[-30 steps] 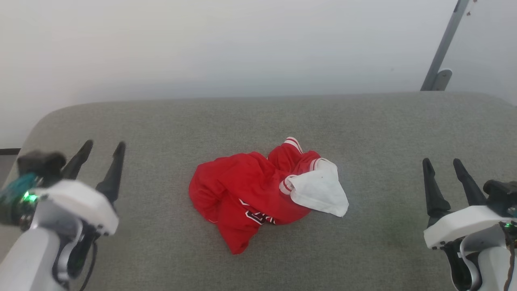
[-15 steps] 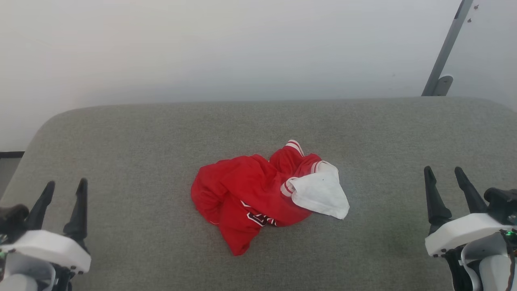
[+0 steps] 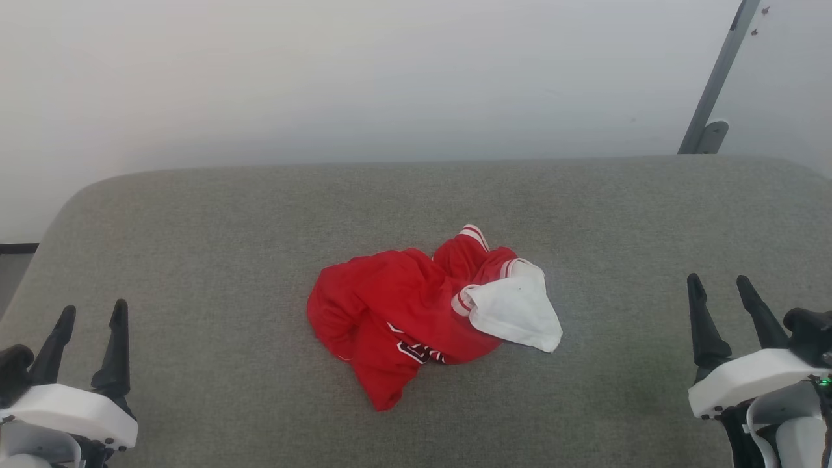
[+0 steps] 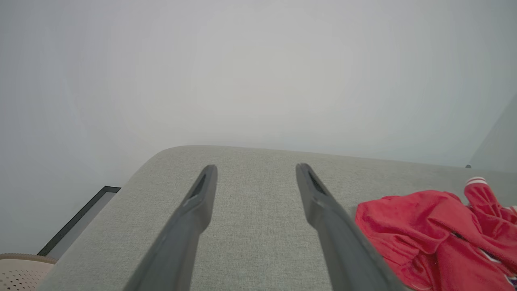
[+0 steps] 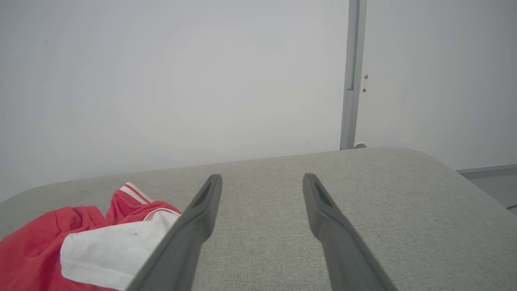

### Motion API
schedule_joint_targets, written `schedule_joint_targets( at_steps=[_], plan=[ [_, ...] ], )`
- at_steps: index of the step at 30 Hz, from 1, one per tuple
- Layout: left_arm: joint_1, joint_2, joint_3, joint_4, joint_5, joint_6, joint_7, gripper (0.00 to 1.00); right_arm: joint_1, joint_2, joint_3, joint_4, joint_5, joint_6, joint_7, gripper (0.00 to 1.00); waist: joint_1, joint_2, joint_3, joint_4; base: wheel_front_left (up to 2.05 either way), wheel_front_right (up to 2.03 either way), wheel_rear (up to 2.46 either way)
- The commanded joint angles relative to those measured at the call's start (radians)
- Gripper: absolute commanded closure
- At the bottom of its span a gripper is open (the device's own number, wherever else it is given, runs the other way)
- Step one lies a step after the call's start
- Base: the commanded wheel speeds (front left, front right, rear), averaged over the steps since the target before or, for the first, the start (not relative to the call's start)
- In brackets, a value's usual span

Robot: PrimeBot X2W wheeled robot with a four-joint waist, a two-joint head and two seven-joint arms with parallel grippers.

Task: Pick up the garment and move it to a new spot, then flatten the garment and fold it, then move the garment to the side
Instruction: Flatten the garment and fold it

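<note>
The garment (image 3: 403,312), a red jersey with a white sleeve and red-and-white striped trim, lies crumpled in a heap at the middle of the grey padded surface (image 3: 260,214). Part of a dark number shows near its front edge. My left gripper (image 3: 93,311) stands open at the lower left, far from the cloth, with nothing between its fingers. My right gripper (image 3: 720,283) is open at the lower right, also well apart from it. The left wrist view has the garment (image 4: 436,226) off to the right of my left gripper (image 4: 254,169). In the right wrist view the garment (image 5: 80,238) lies left of my right gripper (image 5: 262,180).
A white wall rises behind the surface's rounded far edge. A grey metal post (image 3: 715,84) leans at the back right. A beige perforated basket (image 4: 20,270) sits below the surface's left end, beside a dark floor strip (image 4: 76,222).
My left gripper has dropped back from higher over the left side to the lower left corner. The right gripper sank slightly. The head camera tilted a little early on. The garment lies unchanged.
</note>
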Motion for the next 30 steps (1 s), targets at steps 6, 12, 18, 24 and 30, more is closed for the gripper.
schedule_joint_targets(
  at_steps=[6, 12, 18, 24, 30],
  plan=[
    [0.011, -0.005, 0.007, -0.010, 0.003, 0.003, -0.006, 0.00, 0.011, 0.000, 0.007, -0.009, -0.006, 0.000, 0.010, 0.00, 0.0000, 0.0000, 0.002, 0.008, 0.00, 0.00, 0.00],
    [0.009, -0.018, 0.007, -0.031, -0.006, 0.008, -0.006, 0.00, 0.006, -0.008, 0.033, -0.013, -0.005, 0.000, 0.024, 0.00, 0.0000, 0.0000, 0.013, 0.034, 0.00, 0.00, 0.00],
    [0.005, -0.036, -0.005, -0.055, -0.013, 0.007, -0.004, 0.00, -0.027, -0.022, 0.102, -0.005, -0.002, 0.000, 0.054, 0.00, 0.0000, 0.0000, 0.037, 0.085, 0.00, 0.00, 0.00],
    [-0.025, -0.061, -0.026, -0.071, -0.008, 0.001, -0.005, 0.00, -0.086, -0.051, 0.175, 0.040, 0.008, 0.000, 0.123, 0.00, 0.0000, 0.0000, 0.096, 0.145, 0.00, 0.00, 0.00],
    [-0.067, -0.087, -0.045, -0.062, 0.000, -0.017, -0.007, 0.00, -0.145, -0.102, 0.246, 0.099, 0.034, 0.000, 0.245, 0.00, 0.0000, 0.0000, 0.166, 0.200, 0.00, 0.00, 0.00]
  ],
)
